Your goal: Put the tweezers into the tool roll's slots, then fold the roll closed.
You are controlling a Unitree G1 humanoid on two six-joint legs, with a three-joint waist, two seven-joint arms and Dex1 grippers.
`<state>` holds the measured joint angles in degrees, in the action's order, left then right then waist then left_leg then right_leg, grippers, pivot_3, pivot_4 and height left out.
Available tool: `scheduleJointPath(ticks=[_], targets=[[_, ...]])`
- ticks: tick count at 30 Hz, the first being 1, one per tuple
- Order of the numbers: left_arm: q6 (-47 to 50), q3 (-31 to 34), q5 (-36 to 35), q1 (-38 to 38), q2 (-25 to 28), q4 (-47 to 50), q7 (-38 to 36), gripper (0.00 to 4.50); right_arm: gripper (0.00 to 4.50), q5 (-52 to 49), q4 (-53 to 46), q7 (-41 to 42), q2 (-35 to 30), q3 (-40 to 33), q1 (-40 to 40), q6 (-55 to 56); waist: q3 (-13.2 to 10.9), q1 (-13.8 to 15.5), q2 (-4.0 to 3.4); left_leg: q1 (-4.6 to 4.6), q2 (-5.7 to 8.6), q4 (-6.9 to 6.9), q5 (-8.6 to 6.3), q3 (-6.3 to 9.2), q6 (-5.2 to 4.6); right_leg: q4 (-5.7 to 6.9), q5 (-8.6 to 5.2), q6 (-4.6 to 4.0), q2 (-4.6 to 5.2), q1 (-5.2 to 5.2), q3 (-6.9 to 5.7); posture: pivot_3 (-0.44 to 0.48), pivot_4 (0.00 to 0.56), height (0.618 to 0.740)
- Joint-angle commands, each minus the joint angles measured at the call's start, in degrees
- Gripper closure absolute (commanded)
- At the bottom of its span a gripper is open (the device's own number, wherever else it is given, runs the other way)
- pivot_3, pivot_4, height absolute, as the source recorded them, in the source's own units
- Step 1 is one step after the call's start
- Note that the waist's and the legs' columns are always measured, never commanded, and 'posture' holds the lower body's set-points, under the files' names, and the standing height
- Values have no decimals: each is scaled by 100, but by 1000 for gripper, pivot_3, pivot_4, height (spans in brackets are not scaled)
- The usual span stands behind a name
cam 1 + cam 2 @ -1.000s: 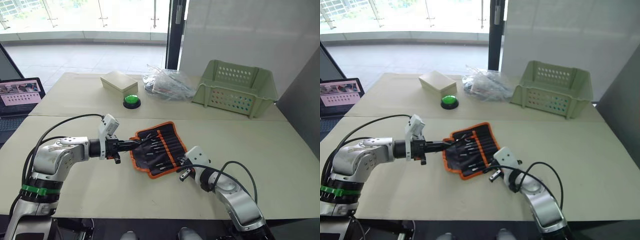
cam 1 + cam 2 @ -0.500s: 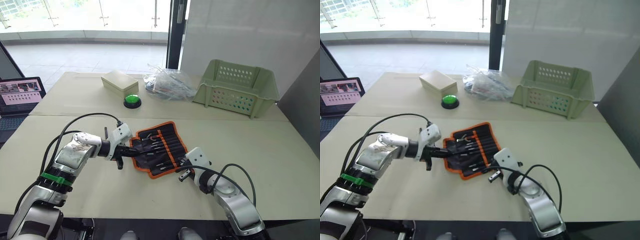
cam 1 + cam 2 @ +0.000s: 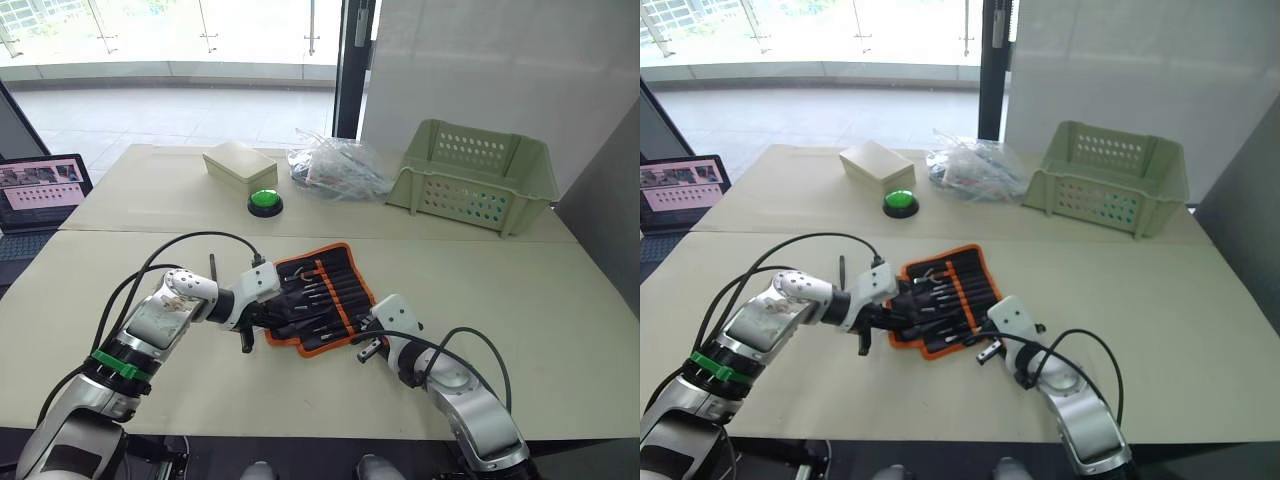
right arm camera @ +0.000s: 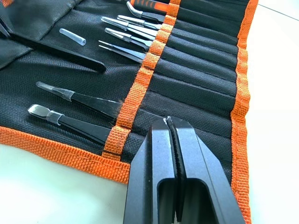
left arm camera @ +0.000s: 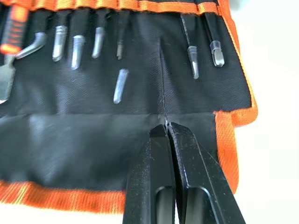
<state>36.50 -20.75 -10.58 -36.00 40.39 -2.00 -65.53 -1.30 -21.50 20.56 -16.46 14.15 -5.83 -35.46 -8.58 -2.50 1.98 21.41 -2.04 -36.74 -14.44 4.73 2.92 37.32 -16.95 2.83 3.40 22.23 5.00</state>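
Black tool roll point(image 3: 318, 295) lies open mid-table; our left hand point(image 5: 167, 127), pinched on one of the tweezers point(image 5: 161, 79), aims it lengthwise straight at the slots point(image 4: 201, 88); our right hand point(image 4: 169, 122) rests closed.

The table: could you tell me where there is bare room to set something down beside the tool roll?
The table lies bare between the tool roll and its right edge, in front of the basket. The front middle is also bare. It is crowded at the roll, where the left gripper and right gripper meet it, and at the back by the box, button and bag.
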Motion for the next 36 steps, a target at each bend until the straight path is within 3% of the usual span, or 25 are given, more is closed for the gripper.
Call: scheduleJointPath(ticks=[1, 15, 26, 31, 36], targets=[[-48, -72, 147, -222, -91, 89, -1, 4489, 4500, 32, 211, 17, -31, 120, 142, -303, 0, -5, 0, 0, 0, -1, 0, 0, 0, 1, 0, 0, 0, 0, 0, 0, 150, 713], [-232, -344, 687, -767, -585, -530, 31, 4489, 4500, 36, 152, -90, 23, 124, 188, -327, 0, -7, 0, -3, 3, -13, 0, 1, 0, 31, -1, 1, 0, 5, 2, 0, 150, 713], [-184, -402, 789, -669, -235, -228, -361, 4489, 4500, 20, 181, -146, 56, 134, 193, -302, 0, -5, 0, -3, 4, -14, 0, 1, 0, 33, -2, 2, 0, 4, 3, 0, 150, 713], [774, 215, 86, -669, -309, -153, -417, 4489, 4500, 25, 206, -160, 83, 155, 180, -276, 0, -22, 0, -4, 3, -14, 0, 1, 0, 36, -2, 2, -1, 5, 3, 0, 150, 713], [1042, 1040, -356, -327, 68, -35, -262, 4489, 4500, 23, 161, -164, 65, 142, 220, -279, 0, -52, 0, -8, 2, -14, 0, 2, -1, 45, -3, 1, -1, 7, 3, 0, 150, 713]])
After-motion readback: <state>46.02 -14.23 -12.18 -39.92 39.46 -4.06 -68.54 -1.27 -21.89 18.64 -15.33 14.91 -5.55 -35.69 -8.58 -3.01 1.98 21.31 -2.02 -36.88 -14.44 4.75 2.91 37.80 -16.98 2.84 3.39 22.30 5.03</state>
